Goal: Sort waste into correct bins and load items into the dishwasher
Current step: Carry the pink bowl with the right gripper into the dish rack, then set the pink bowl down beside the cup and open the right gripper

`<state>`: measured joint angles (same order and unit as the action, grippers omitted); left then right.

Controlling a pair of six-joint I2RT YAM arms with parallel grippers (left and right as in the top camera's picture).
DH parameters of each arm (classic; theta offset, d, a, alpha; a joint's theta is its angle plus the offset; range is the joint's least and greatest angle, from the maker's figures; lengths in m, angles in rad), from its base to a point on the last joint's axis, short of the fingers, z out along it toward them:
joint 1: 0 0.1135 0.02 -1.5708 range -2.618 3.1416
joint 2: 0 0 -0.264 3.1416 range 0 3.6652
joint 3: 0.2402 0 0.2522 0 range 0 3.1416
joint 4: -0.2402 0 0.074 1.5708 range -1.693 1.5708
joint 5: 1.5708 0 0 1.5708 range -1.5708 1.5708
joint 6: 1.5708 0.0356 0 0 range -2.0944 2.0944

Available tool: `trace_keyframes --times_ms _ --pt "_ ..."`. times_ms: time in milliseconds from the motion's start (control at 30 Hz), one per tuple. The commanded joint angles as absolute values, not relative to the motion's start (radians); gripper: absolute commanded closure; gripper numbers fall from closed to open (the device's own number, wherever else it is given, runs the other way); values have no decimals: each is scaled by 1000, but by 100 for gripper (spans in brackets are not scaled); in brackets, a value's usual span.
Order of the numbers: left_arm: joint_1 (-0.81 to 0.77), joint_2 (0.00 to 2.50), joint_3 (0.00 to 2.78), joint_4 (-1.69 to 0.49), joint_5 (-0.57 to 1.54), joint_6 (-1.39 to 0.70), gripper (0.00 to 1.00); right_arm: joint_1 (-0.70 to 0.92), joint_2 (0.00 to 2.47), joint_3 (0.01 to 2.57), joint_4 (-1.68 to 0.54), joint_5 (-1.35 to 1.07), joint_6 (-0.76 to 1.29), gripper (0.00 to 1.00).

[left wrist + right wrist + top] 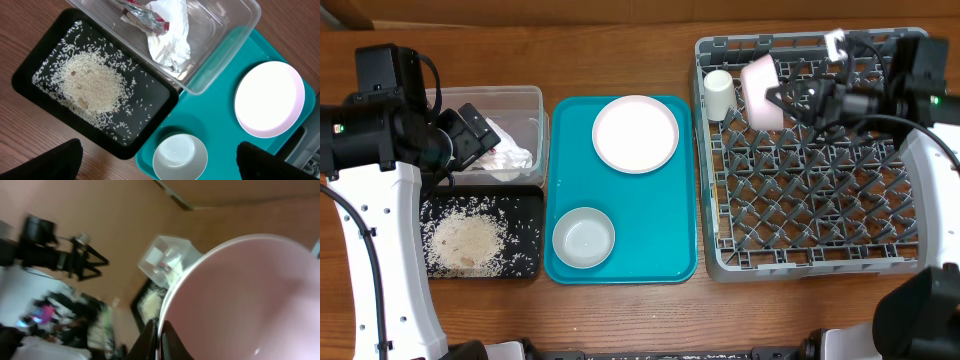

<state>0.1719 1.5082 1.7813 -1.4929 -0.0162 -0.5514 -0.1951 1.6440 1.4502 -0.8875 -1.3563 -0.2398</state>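
- The right gripper [783, 100] is clamped on the rim of a pale pink round glossy bowl [758, 93], with one finger inside and one outside.
- The bowl stands on edge over the far left corner of the large grey plastic dish rack [800, 205], just beside a small white cup [718, 90].
- Judgement: the bowl is stiff, light and slick. The thin rim pinch may let it pivot, so it should be seated between pegs before release.
- The left gripper [478, 135] hangs over the clear plastic rectangular tub [542, 110], spread wide and empty.

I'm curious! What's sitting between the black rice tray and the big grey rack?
The teal tray lies between them, holding a plate and a small bowl. The overhead view shows it best.
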Motion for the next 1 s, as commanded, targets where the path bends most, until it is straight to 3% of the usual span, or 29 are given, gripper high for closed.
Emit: trace_keyframes --times_ms 0,567,967 --pt "176 1512 1796 -1491 -26 -554 0 -222 1636 1317 -780 -1569 -255 96" --pt "176 1512 1796 -1491 -26 -554 0 -97 1810 1229 -490 -1569 -255 96" --pt "176 1512 1796 -1491 -26 -554 0 -103 1876 1228 -445 -1564 -267 96"
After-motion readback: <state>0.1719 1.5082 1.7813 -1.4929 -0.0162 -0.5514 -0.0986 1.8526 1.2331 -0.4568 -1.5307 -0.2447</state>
